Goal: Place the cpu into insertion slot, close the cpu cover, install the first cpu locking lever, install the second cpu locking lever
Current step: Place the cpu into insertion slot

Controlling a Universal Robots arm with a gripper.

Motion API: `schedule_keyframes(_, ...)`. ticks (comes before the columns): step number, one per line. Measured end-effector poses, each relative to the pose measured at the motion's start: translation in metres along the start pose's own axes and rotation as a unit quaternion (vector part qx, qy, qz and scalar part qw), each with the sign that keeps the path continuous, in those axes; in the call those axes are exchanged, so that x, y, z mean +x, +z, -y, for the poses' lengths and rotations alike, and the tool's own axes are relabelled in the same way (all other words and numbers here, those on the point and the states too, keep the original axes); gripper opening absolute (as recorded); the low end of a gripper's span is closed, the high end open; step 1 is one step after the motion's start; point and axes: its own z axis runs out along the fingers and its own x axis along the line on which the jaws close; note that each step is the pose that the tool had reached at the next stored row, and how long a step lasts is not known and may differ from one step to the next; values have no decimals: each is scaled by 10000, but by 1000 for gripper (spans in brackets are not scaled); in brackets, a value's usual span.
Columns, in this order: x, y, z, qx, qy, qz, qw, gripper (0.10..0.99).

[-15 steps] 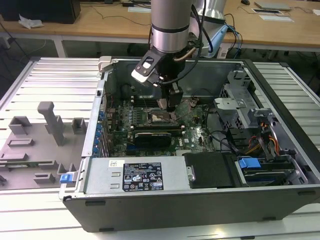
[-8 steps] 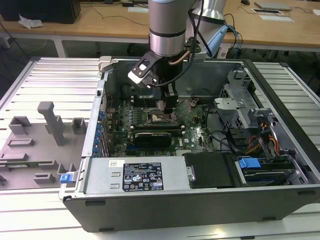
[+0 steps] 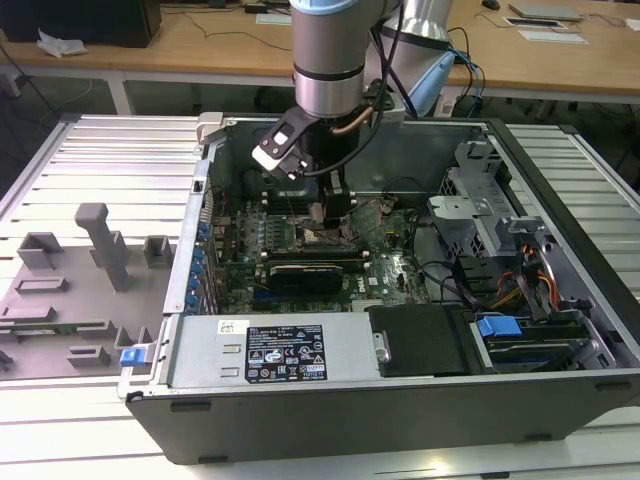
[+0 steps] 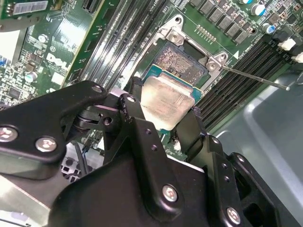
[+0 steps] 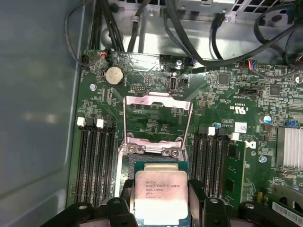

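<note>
The cpu (image 4: 168, 99) sits clamped between the two black fingers of the claw (image 4: 163, 112), its pale metal top facing up, as both wrist views show. The claw has closed onto the chip's opposite edges, one finger on each side. The chip hangs right over the insertion slot (image 4: 180, 61) and covers the part of the slot nearest the claw. The far part of the shiny contact field is still bare. Whether the chip already touches the slot cannot be told.

In the first wrist view the cpu cover (image 5: 158, 99) stands swung up at the slot's far edge, and green motherboard (image 5: 156, 125) shows through its window. A thin locking lever (image 4: 255, 78) juts out sideways from one corner of the slot. Long black memory slots (image 5: 94, 156) flank the slot on both sides.

In the exterior view the claw (image 3: 330, 215) reaches down over the slot, inside an open computer case (image 3: 420, 400) on the slatted bench (image 3: 100, 150).
</note>
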Motion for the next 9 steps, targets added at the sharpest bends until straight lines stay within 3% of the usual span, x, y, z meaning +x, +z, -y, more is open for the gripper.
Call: schedule_keyframes(9, 0, 35, 7, 0, 75, 21, 10000, 541)
